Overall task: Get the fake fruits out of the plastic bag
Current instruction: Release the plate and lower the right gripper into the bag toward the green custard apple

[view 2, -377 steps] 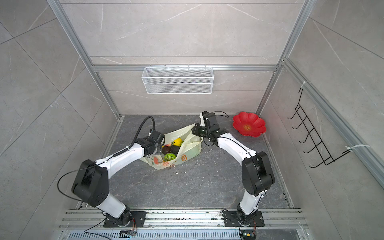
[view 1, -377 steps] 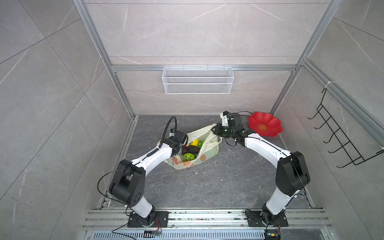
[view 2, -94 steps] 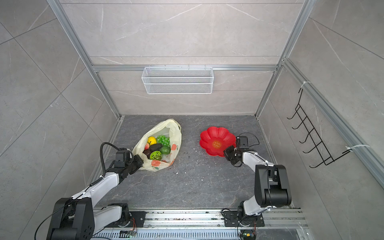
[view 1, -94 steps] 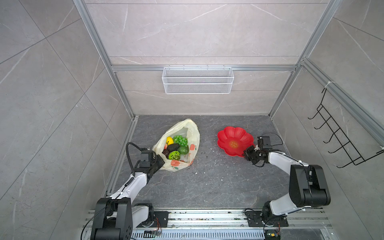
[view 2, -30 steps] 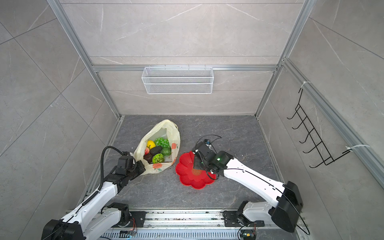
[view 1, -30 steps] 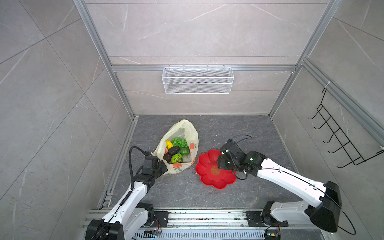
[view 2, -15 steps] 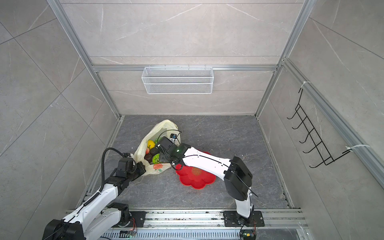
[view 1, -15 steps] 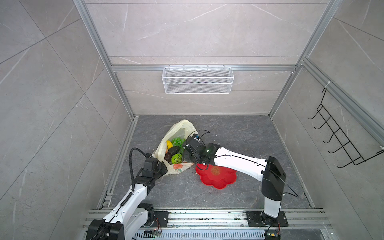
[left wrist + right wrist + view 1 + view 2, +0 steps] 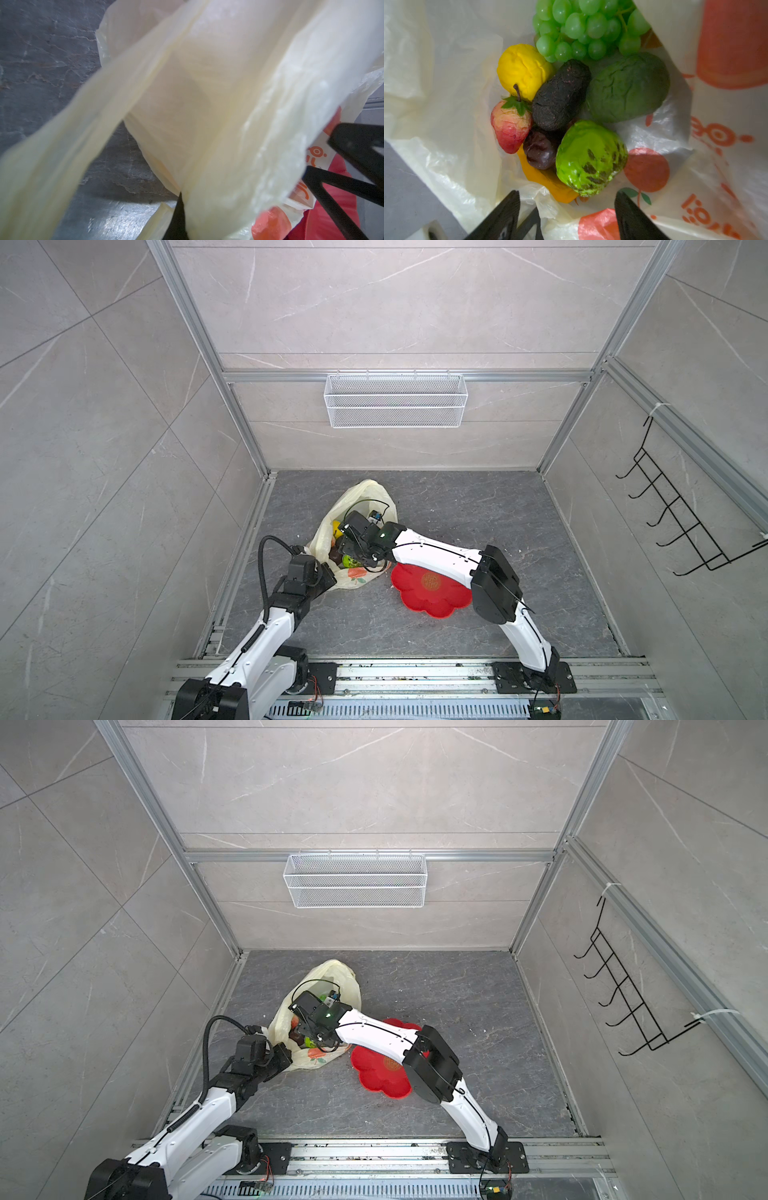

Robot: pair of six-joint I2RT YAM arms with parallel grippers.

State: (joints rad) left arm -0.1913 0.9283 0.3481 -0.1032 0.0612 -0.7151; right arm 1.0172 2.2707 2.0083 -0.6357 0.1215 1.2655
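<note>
1. Well, on the left side my left gripper (image 9: 326, 574) is open at the near corner of the plastic bag (image 9: 365, 491), with the film between its fingers. The film is thin and slippery, so I judge it can slide out.
2. The plastic bag lies on the counter (image 9: 478, 510) with its mouth open, and all the fake fruits (image 9: 571, 104) sit inside it in one pile.
3. The right gripper (image 9: 569, 216) hovers just over this pile with its jaws wide apart, and it holds nothing.
4. Nearest to it is the green bumpy ball (image 9: 589, 158). It looks light, hard and glossy, so I would take it across the middle.
5. The grape bunch (image 9: 581, 27) lies deeper in the bag. It is probably loose and floppy, and a hold near the stem seems safer.
6. On the right, the red plate (image 9: 428, 593) lies just beside the plastic bag.
</note>
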